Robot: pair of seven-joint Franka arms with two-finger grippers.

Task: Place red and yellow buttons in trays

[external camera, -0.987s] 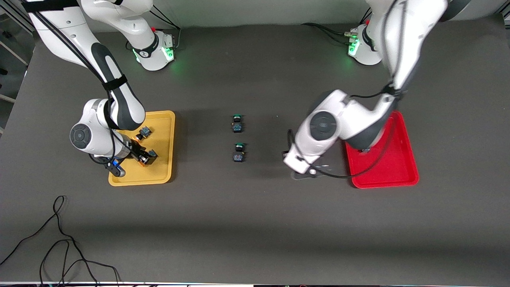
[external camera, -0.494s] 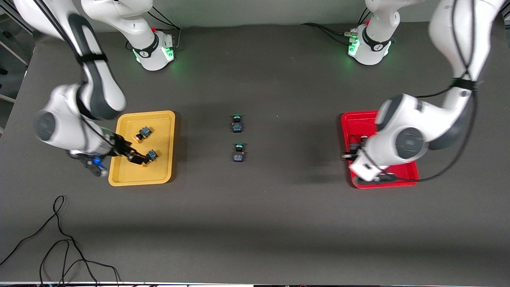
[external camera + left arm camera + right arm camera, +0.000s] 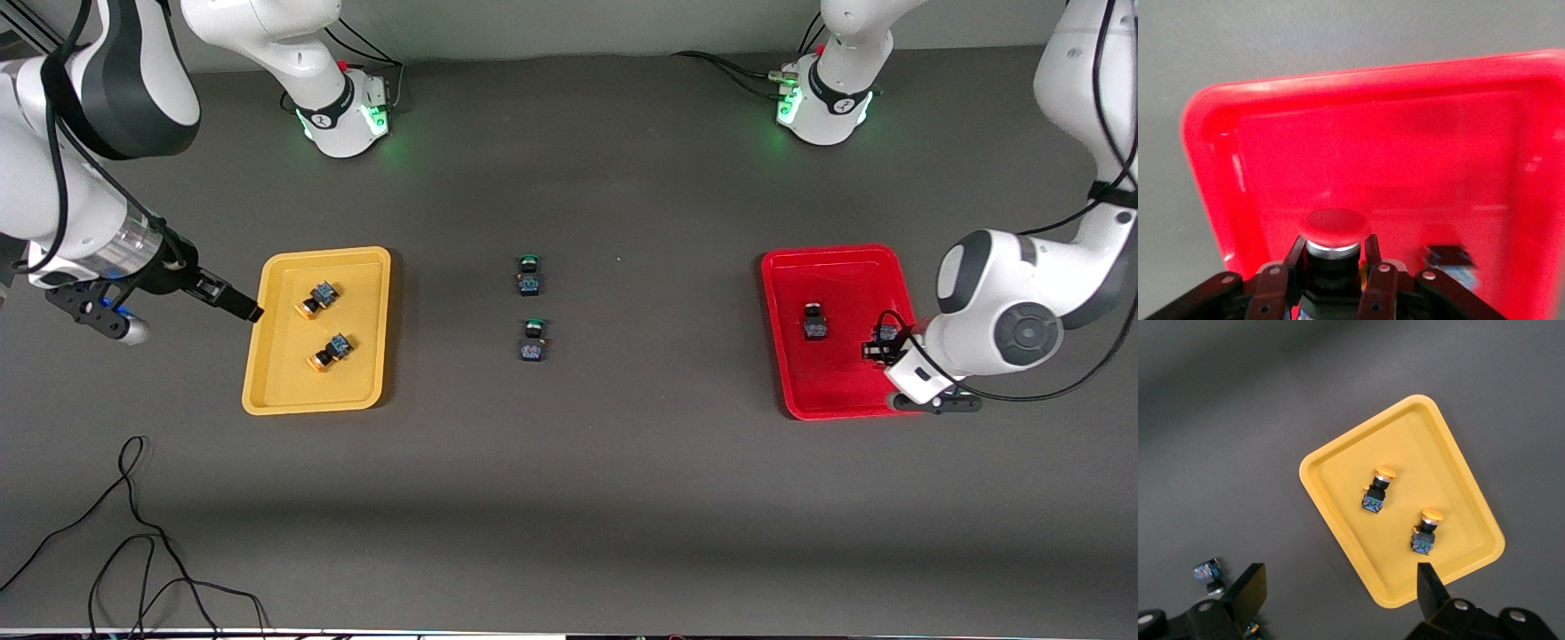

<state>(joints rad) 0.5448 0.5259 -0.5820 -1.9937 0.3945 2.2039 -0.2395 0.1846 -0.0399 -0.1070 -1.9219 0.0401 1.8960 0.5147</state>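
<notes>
Two yellow buttons [image 3: 318, 296] [image 3: 331, 352] lie in the mustard yellow tray [image 3: 364, 302]. They also show in the right wrist view [image 3: 1378, 488] [image 3: 1427, 530], on the yellow tray [image 3: 1338, 493]. My right gripper [image 3: 240, 308] is open and empty, raised over the table beside that tray's edge toward the right arm's end. My left gripper [image 3: 882, 345] is shut on a red button [image 3: 1337, 227], low over the red tray [image 3: 845, 284] near its edge toward the left arm's end. A second red button [image 3: 814, 322] lies in the red tray [image 3: 1405, 147].
Two green-capped switches [image 3: 529, 274] [image 3: 532, 340] lie in the middle of the table between the trays. A loose black cable [image 3: 133, 533] lies near the front edge toward the right arm's end.
My right gripper let go of a yellow button in the yellow tray and drew back off the tray. My left arm swung from the table's middle across the red tray.
</notes>
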